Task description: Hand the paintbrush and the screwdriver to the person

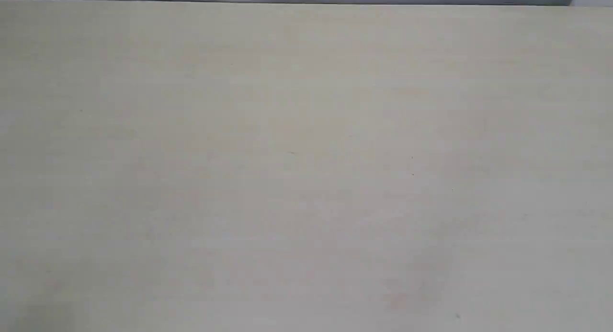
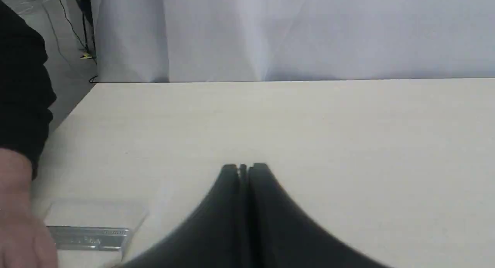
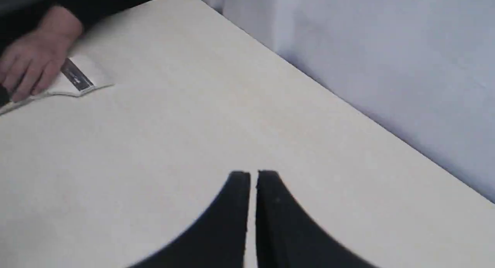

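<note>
The paintbrush [image 2: 89,237] lies flat on the pale table, showing its silver ferrule and whitish bristles. The person's hand [image 2: 15,221], in a black sleeve, rests over the handle end. The right wrist view shows the same paintbrush [image 3: 77,76] under the hand [image 3: 33,61], far across the table from my right gripper. A dark bit at that view's edge beside the fingers is too small to name; the screwdriver is not clearly in view. My left gripper [image 2: 243,168] is shut and empty above the table. My right gripper [image 3: 253,174] is shut and empty too. Neither gripper appears in the exterior view.
The table [image 1: 306,169] fills the exterior view with nothing on it there. A grey-white cloth backdrop [image 2: 309,32] hangs behind the table's far edge. Cables [image 2: 77,32] lie on the floor past the table's corner.
</note>
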